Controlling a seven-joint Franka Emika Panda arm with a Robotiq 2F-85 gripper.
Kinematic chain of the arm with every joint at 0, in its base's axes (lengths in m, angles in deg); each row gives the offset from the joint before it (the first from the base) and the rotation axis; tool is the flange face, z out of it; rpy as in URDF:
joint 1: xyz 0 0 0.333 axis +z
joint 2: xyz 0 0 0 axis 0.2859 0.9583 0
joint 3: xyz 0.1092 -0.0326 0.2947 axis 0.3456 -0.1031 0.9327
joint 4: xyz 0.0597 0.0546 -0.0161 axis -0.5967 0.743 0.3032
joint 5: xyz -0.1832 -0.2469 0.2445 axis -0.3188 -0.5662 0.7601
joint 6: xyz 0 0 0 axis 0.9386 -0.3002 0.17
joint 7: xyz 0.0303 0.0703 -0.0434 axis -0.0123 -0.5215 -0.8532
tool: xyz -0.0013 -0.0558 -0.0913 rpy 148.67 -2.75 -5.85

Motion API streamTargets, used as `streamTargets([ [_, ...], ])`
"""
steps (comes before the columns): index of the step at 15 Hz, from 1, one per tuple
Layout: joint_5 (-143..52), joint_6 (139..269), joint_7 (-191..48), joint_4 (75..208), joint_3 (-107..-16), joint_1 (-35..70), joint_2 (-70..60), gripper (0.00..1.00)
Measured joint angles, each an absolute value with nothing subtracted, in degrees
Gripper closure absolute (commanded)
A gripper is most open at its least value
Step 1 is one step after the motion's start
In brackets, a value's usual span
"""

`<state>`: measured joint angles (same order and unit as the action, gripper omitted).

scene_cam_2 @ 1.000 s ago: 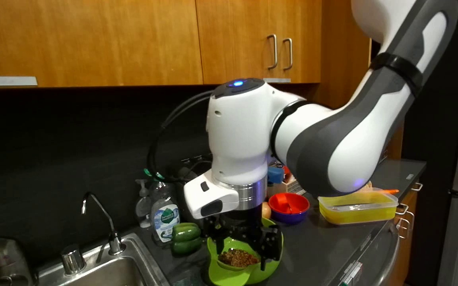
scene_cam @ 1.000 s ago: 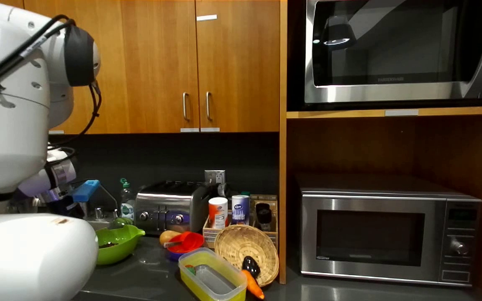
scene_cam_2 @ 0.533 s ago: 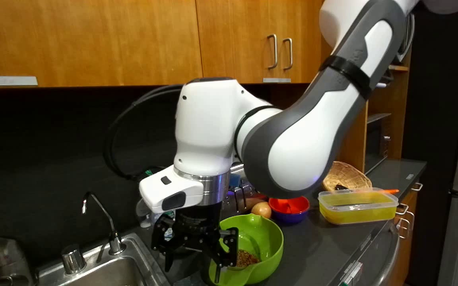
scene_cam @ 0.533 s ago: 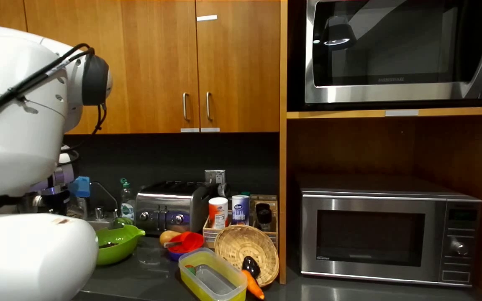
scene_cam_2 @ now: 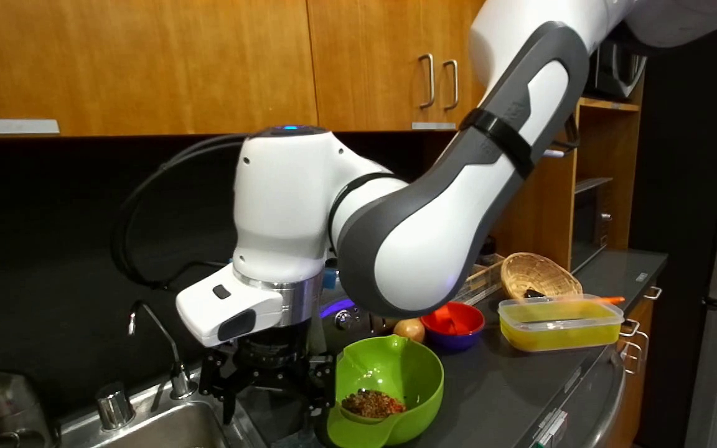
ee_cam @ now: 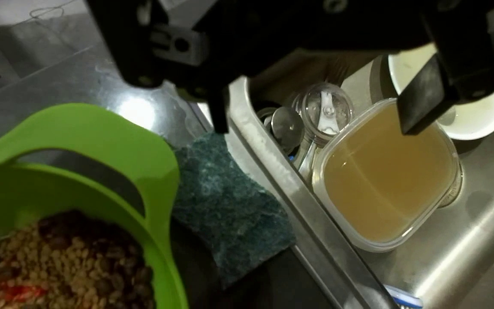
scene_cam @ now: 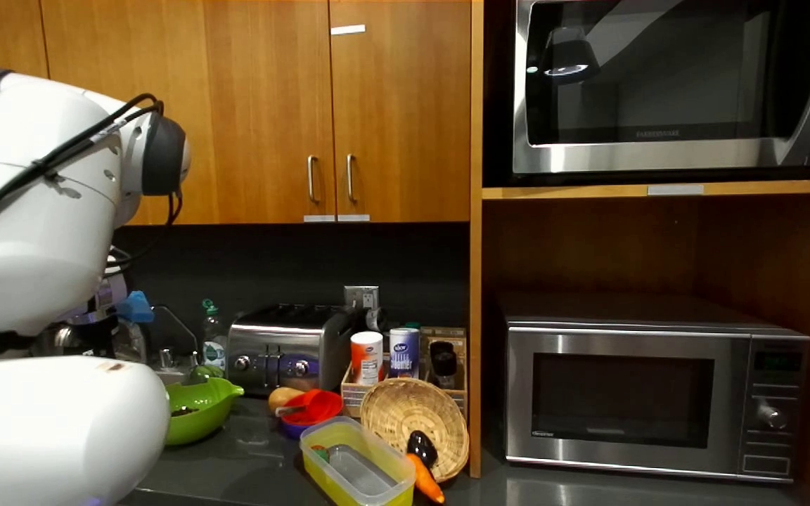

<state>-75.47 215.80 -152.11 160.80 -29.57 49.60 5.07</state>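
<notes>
The counter (scene_cam_2: 495,386) borders the sink (scene_cam_2: 184,429). Over their shared edge hangs the gripper (ee_cam: 317,120), spread wide apart. Just beside it, the green bowl (scene_cam_2: 424,375) stands on the counter. A tub (ee_cam: 378,246) sits in the sink; a pad (ee_cam: 230,206) lies between sink and bowl.

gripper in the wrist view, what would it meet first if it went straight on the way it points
Most likely the sink's metal rim, below the downward-pointing open gripper; depth is unclear, so the dark green pad beside it might come first.
</notes>
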Motion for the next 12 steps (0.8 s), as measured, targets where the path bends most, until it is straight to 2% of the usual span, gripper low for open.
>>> streamTargets([
  [12,-103.37,200.92,-150.8,151.69,-35.46,64.68,6.42,0.0],
])
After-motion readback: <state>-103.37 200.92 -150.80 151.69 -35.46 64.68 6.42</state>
